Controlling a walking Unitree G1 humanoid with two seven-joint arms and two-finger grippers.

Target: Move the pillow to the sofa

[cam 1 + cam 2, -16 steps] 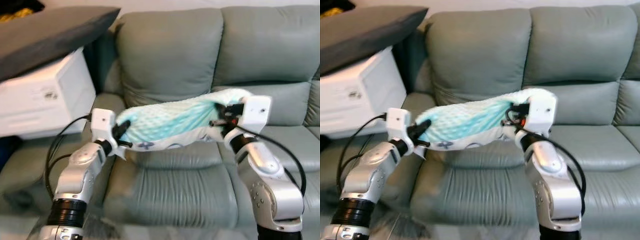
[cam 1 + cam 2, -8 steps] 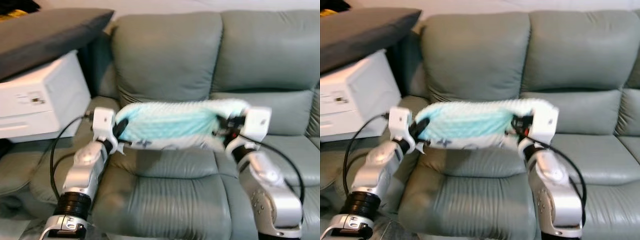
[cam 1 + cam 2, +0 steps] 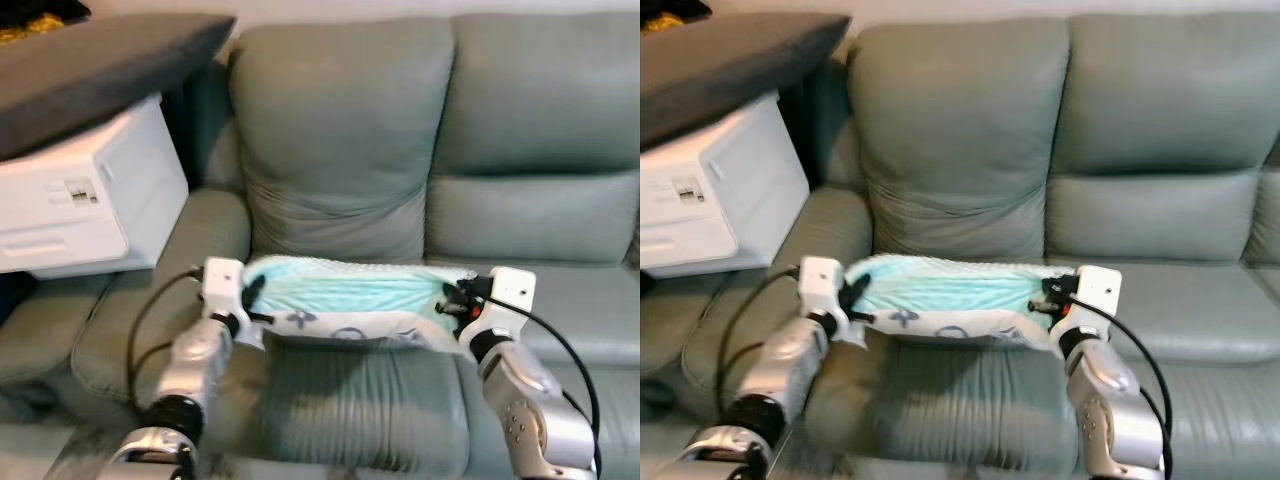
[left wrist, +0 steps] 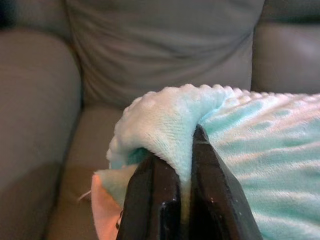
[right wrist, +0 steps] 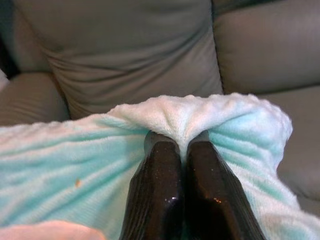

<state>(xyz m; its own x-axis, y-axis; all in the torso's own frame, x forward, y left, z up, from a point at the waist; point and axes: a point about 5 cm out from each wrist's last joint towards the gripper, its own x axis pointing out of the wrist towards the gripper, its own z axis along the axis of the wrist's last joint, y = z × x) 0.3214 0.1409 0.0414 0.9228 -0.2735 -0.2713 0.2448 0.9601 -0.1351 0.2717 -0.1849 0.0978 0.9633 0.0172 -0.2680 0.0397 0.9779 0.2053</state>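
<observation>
A long pale-turquoise fluffy pillow (image 3: 345, 300) with a white printed underside stretches between my two grippers, low over the seat of the grey-green sofa (image 3: 340, 150). My left gripper (image 3: 250, 298) is shut on the pillow's left end; in the left wrist view its black fingers (image 4: 155, 200) pinch a fold of the fabric (image 4: 165, 115). My right gripper (image 3: 452, 300) is shut on the right end, and its fingers (image 5: 160, 195) squeeze a ridge of the plush (image 5: 185, 117). The pillow's underside is still in the air above the seat cushion (image 3: 360, 400).
A white printer or box (image 3: 80, 195) stands on the sofa's left armrest area, with a dark grey cushion (image 3: 100, 60) lying on top of it. The sofa's right seat (image 3: 590, 300) lies beside my right arm.
Both grippers have lowered the pillow from chest height in front of the backrest down toward the seat cushion. The camera view has hardly changed.
</observation>
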